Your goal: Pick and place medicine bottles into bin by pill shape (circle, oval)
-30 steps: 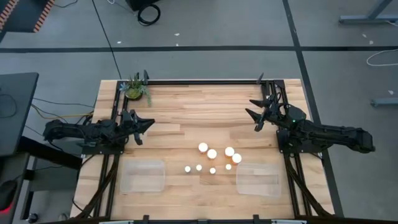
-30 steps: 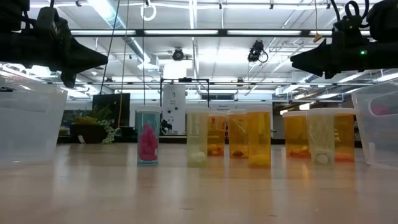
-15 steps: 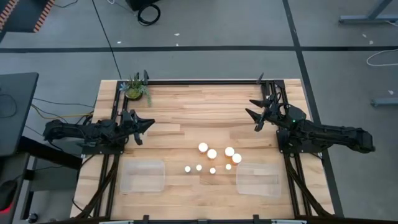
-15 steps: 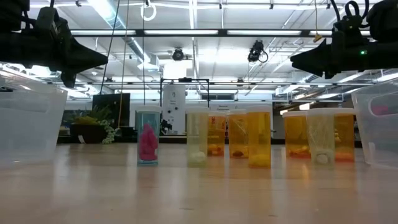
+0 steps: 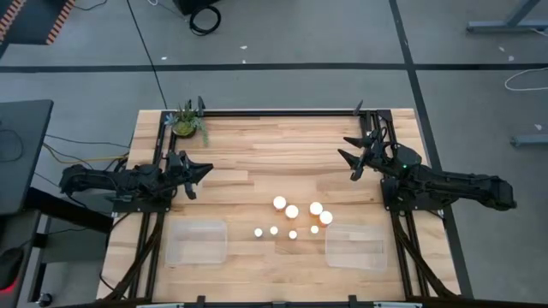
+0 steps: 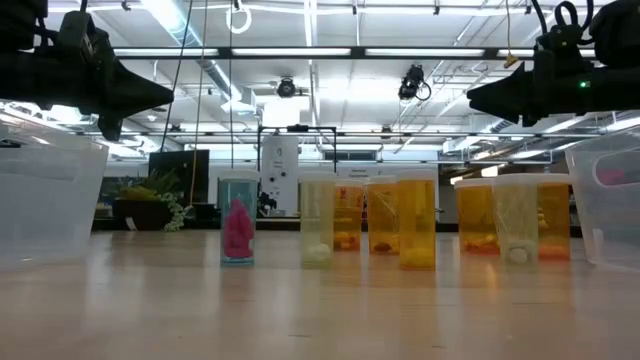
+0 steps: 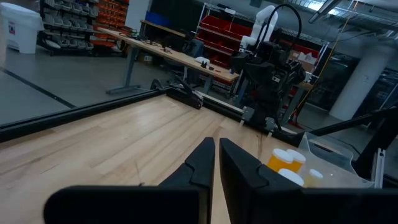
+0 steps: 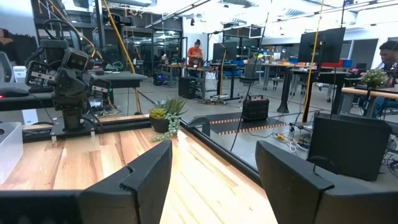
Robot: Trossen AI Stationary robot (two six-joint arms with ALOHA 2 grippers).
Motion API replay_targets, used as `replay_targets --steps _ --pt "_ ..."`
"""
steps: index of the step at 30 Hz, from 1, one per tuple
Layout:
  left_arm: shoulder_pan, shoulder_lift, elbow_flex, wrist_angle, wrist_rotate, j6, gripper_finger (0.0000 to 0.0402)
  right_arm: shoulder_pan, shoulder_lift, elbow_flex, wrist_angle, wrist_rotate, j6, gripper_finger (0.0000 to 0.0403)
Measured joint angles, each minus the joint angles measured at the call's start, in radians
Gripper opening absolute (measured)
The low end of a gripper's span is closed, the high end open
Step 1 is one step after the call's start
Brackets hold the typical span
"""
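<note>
Several white-capped medicine bottles [image 5: 292, 211] stand upright on their bases on the wooden table, grouped near the middle toward the near edge, the larger ones behind the smaller ones. In the low view they are amber and clear vials [image 6: 416, 220]; one [image 6: 238, 230] holds pink pills. My left gripper [image 5: 205, 170] is shut and empty at the table's left, above the table [image 7: 216, 152]. My right gripper [image 5: 348, 157] is open and empty at the table's right, above the table [image 8: 214, 171]. Both are apart from the bottles.
A clear bin [image 5: 197, 242] sits at the near left and another clear bin [image 5: 354, 246] at the near right. A small potted plant [image 5: 187, 124] stands at the far left corner. Bare wood lies between the arms, beyond the bottles.
</note>
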Motion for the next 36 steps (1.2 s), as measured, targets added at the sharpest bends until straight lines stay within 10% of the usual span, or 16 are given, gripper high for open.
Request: replay_targets --steps 36 --pt "0.0 0.0 0.0 0.057 0.003 -0.079 0.003 0.0 0.0 0.0 0.0 0.0 0.0 0.0239"
